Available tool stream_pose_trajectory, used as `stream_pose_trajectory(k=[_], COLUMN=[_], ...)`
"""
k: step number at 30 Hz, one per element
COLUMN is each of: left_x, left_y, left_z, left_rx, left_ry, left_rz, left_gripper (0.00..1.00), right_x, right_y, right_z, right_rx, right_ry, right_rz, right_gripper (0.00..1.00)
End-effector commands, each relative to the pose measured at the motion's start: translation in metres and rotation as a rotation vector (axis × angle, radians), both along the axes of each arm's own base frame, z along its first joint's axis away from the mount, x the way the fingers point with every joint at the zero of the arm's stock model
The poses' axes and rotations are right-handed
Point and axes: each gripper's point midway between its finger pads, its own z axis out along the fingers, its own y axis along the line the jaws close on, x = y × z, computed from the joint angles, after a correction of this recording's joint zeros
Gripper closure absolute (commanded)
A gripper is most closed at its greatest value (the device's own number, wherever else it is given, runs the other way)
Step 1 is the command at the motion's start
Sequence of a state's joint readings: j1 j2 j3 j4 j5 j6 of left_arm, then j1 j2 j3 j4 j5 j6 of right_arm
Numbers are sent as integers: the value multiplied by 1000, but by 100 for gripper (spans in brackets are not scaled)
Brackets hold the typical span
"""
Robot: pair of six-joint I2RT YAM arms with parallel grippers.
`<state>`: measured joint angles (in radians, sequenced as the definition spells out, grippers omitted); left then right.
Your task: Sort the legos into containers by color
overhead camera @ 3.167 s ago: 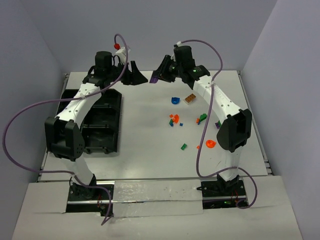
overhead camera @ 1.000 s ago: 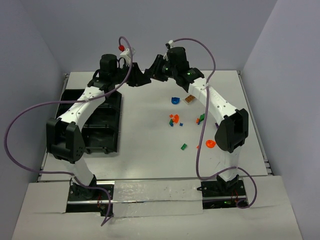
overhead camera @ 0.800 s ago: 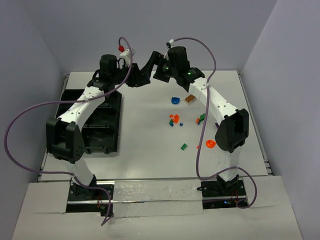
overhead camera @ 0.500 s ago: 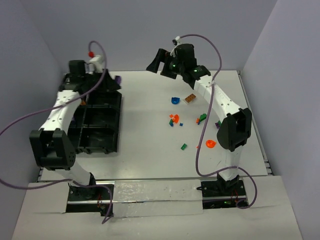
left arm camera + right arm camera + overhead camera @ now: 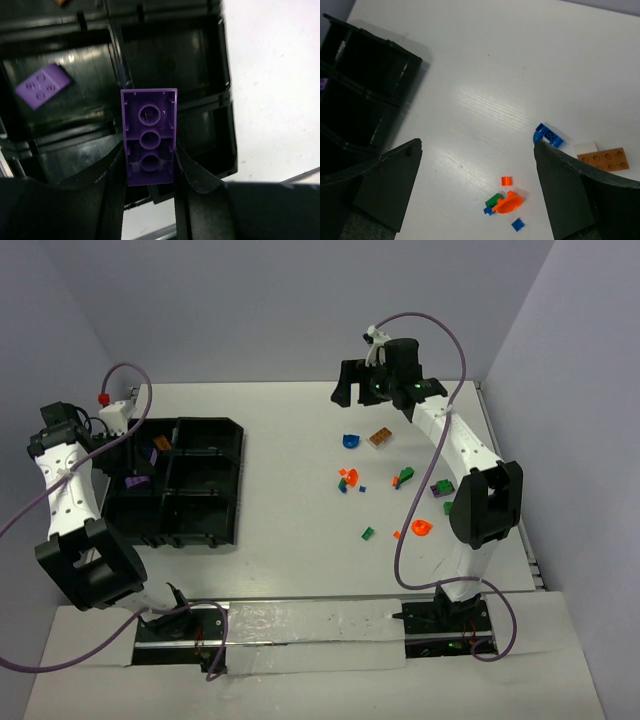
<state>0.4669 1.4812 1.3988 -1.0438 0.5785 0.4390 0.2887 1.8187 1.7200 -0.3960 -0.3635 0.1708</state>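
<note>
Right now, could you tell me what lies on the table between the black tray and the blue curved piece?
Nothing: the right wrist view shows only bare white table between the black tray and the blue curved piece.

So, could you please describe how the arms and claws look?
The left arm and right arm are white with black joints. The left claw and right claw are black, two-fingered. A purple cable trails each arm; a red cap marks the left wrist.
</note>
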Motion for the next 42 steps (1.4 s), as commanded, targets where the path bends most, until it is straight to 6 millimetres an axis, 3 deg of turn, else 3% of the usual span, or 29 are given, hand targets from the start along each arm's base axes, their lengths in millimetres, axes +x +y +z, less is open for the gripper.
stream_pose_trajectory(k=[1,7,13,20,24,27,31,34,36,39,42], left_x=[-7,10,13,15,17,19,23,30,36,41,43], left_y=[20,31,38,42,45,47,48,51,53,52,50], left_z=[-19,-34,-49,-59,-56,-53,-43,-24,-10,9,15], left_rx=[72,57,62,69,80,82,96,126,144,167,173], left_ry=[74,109,149,172,164,156,124,49,-12,-93,-125], left_rz=[35,83,110,140,151,160,160,165,175,184,189], left_gripper=[93,86,75,47,41,37,35,35,34,33,33], right_x=[-3,1,7,20,28,28,29,28,26,23,27], right_y=[-24,-40,-61,-97,-118,-126,-137,-146,-158,-149,-135], right_z=[0,-15,-34,-72,-102,-125,-139,-152,-159,-161,-152], right_rx=[-90,-130,-176,-280,-372,-420,-399,-362,-332,-250,-130], right_ry=[-48,-23,16,89,148,203,255,320,378,447,477], right_rz=[-14,-42,-103,-234,-308,-309,-351,-455,-627,-674,-699], right_gripper=[0,0,0,0,0,0,0,1,7,7,5])
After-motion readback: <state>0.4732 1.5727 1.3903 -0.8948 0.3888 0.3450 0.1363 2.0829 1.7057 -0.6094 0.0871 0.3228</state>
